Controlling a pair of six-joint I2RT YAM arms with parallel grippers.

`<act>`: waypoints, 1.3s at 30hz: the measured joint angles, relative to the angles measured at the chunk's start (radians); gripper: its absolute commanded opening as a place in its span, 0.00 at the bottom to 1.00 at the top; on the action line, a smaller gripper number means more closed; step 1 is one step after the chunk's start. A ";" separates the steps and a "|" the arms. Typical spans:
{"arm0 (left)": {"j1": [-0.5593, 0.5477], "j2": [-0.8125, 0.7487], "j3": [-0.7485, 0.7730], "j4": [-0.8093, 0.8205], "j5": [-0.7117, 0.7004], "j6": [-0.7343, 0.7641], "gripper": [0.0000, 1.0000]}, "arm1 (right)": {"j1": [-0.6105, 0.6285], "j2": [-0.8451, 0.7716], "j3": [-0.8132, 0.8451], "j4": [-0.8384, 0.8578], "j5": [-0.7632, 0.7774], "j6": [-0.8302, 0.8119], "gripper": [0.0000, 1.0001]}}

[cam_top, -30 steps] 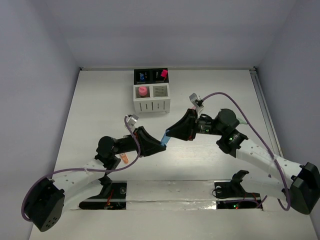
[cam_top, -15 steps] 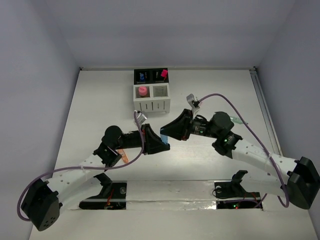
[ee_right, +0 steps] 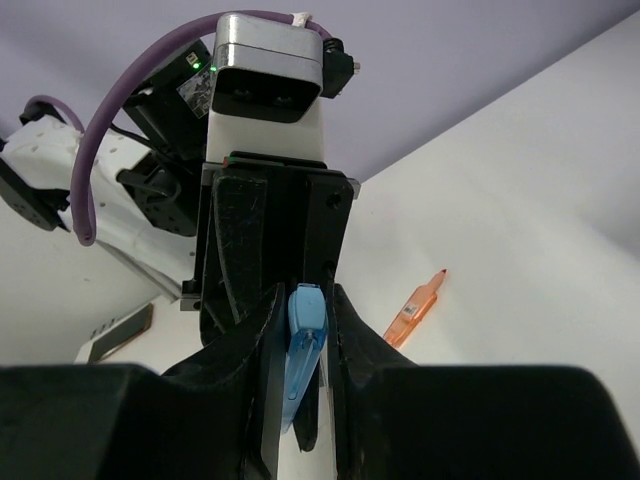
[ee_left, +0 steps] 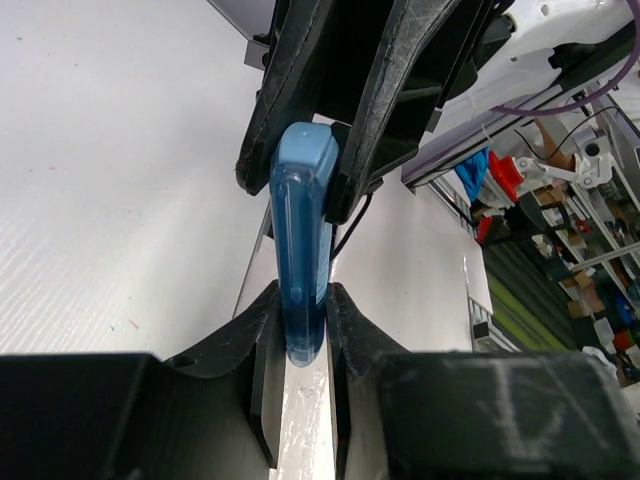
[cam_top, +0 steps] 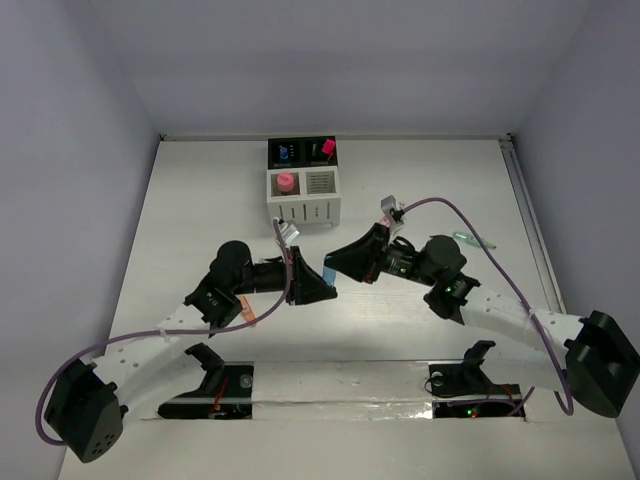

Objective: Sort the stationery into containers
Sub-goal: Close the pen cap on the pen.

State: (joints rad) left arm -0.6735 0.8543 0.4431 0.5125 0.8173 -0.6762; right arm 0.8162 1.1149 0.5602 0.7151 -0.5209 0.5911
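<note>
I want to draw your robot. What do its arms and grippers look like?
The left arm and right arm have white links, black round joints and a looping purple cable each. The left gripper and right gripper are black wedges with two fingers.

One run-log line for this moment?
stage: likely handover | left gripper: shut on blue pen | right gripper: shut on blue pen | orange pen: lying loose

A white table [cam_top: 190,190] sits between lavender walls [cam_top: 330,60].
</note>
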 measured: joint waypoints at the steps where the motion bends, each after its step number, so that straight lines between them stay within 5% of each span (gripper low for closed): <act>1: 0.004 0.010 0.012 -0.010 0.006 0.002 0.00 | -0.004 0.005 -0.008 0.018 0.005 0.007 0.00; 17: 0.163 -0.012 0.096 -0.162 0.073 0.033 0.00 | -0.001 0.080 0.013 0.099 0.112 0.027 0.00; 26: 0.276 0.007 0.096 -0.114 0.196 -0.052 0.00 | 0.055 0.126 0.019 0.157 0.237 0.026 0.00; 35: 0.292 -0.021 0.096 -0.079 0.175 -0.063 0.00 | 0.075 0.124 0.076 0.121 0.310 0.061 0.00; 39: 0.306 -0.062 0.095 -0.075 0.122 -0.063 0.20 | 0.076 0.164 0.148 0.098 0.322 0.106 0.00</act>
State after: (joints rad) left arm -0.3672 0.7925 0.5385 0.4374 0.9394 -0.7387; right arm 0.8921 1.2793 0.7078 0.8131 -0.1993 0.6975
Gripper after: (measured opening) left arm 0.151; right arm 0.250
